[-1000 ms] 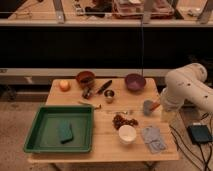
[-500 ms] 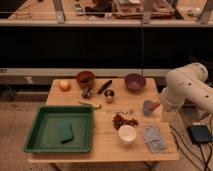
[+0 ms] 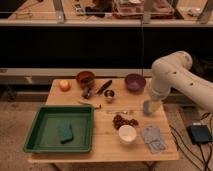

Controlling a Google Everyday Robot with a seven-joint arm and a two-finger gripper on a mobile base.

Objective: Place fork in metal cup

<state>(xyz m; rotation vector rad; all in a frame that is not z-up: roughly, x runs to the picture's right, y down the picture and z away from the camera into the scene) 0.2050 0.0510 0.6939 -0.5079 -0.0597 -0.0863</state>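
Observation:
The fork (image 3: 120, 112), thin and all silver, lies flat near the middle of the wooden table (image 3: 105, 147). The metal cup (image 3: 109, 94), small and shiny, stands upright a little behind and left of the fork. My gripper (image 3: 151, 100) hangs at the end of the white arm (image 3: 172, 75) over the table's right side, right of the fork and directly above a dull blue-grey cup (image 3: 148, 108). I cannot tell whether it touches that cup.
A green tray (image 3: 40, 142) with a sponge (image 3: 65, 132) fills the front left. An orange (image 3: 64, 85), brown bowl (image 3: 85, 77), black-handled knife (image 3: 103, 87) and purple bowl (image 3: 135, 82) line the back. A yellow-handled utensil (image 3: 90, 104), dark red clump (image 3: 124, 120), white bowl (image 3: 127, 134) and grey cloth (image 3: 153, 139) lie nearer.

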